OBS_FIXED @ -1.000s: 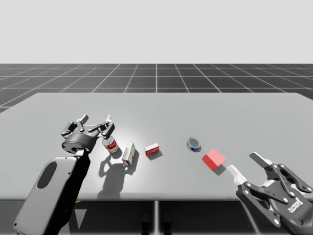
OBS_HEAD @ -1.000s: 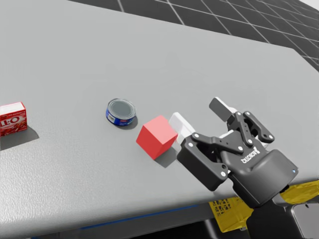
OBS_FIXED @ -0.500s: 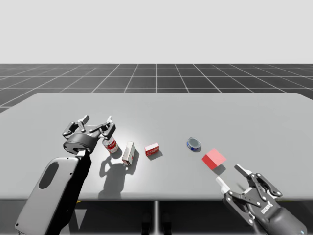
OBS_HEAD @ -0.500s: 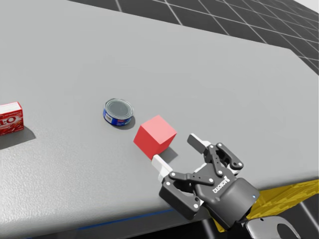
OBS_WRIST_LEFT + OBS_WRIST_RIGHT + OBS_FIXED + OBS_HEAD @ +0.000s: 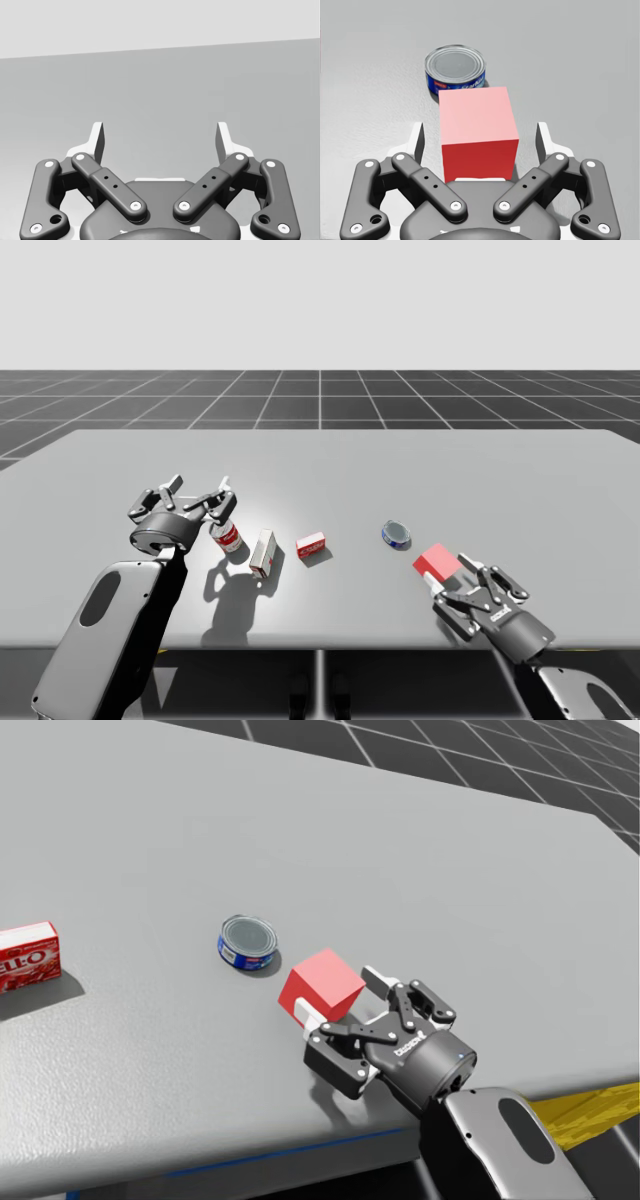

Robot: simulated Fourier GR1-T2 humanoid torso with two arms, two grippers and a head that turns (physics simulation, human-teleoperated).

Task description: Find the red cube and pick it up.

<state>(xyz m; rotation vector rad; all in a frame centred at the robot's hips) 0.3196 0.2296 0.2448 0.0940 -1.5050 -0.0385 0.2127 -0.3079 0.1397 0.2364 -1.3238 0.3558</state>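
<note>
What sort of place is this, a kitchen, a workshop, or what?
Most likely a simulated robot test scene, not a real room: a plain grey table on a dark grid floor under a blank pale backdrop, with a red cube and a blue can near my right gripper.

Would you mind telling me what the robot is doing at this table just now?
My right claw is open around the red cube, one finger on each side with gaps showing, so nothing is gripped yet. The cube sits on the table, with a blue can just beyond it. My left claw is open with nothing between its fingers, over my left side of the table.
</note>
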